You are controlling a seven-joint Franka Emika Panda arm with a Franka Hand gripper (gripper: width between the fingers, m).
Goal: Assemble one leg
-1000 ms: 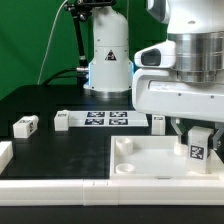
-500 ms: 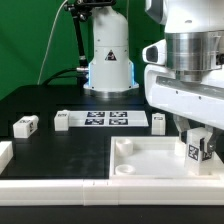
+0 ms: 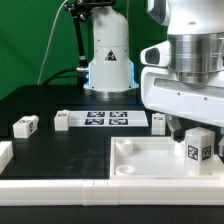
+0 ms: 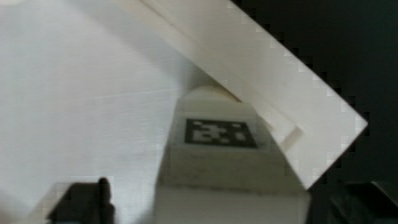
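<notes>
From where I'm driving this, the biggest thing in shot is the arm (image 3: 185, 70), hanging straight down over the exterior view's right and blocking most of what's behind it. Under it sits the big white square tray (image 3: 150, 160) with its corner sockets, on a black table (image 3: 60, 155), green backdrop behind. Further back there's a white robot base (image 3: 108, 62), and in front of it the marker board (image 3: 105, 119) lying flat. A loose white tagged peg (image 3: 25, 125) sits well off toward the exterior view's left, and another white piece (image 3: 4, 152) pokes in at that edge. Now the actual job: the leg (image 3: 197, 146) stands upright over the tray's corner on the exterior view's right, tag facing the camera. The gripper (image 3: 193, 130) is part open around its top end; in the wrist view I mostly see the leg's tag (image 4: 221, 132) and two dark fingertips (image 4: 82, 202).
</notes>
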